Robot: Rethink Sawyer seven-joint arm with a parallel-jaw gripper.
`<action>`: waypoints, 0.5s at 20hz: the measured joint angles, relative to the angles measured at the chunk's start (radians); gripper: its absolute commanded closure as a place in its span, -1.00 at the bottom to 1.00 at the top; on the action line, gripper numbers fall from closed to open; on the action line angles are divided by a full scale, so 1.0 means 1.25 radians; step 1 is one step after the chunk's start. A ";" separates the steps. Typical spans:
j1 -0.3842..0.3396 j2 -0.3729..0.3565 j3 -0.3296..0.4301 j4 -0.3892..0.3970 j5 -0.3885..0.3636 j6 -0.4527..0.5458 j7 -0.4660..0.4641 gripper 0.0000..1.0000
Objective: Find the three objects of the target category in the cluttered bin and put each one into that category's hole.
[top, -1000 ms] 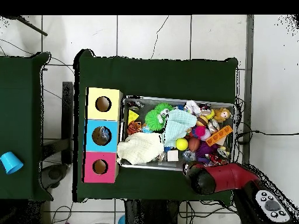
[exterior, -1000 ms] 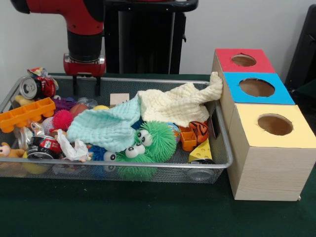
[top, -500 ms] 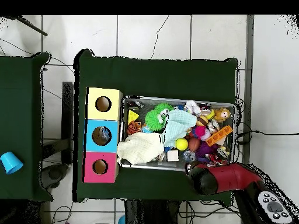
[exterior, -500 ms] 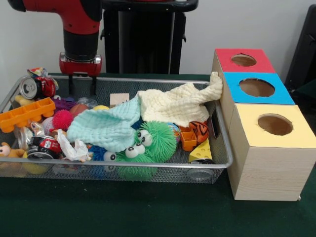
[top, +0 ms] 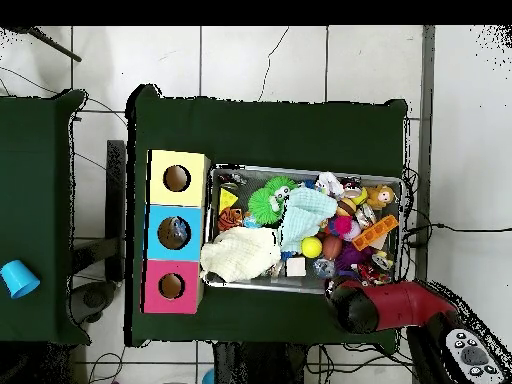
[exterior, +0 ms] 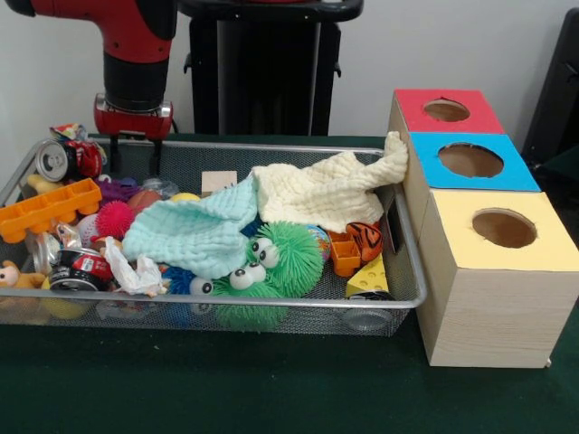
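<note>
Shifted leftward in the front view over the past second: the gripper [exterior: 134, 155], above the bin's [exterior: 271, 145] far-left rim.

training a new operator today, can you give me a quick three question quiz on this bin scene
1. True or false: the cream cloth drapes over the bin rim toward the boxes.
2. Which box is nearest the front-view camera? A. red box B. blue box C. yellow box
3. Fill in: the gripper hangs over the bin's far rim, above the end with the ____ brick.

Key: 1 true; 2 C; 3 orange
</note>
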 measured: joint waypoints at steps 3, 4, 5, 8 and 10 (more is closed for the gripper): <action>0.003 0.003 -0.008 -0.007 0.000 -0.009 0.000 -1.00; 0.004 0.005 -0.011 -0.009 0.000 -0.011 0.000 -1.00; 0.007 0.008 -0.016 -0.012 0.000 -0.017 0.000 -1.00; 0.011 0.013 -0.022 -0.014 0.000 -0.029 0.000 -1.00; 0.012 0.014 -0.025 -0.014 0.001 -0.035 0.000 -1.00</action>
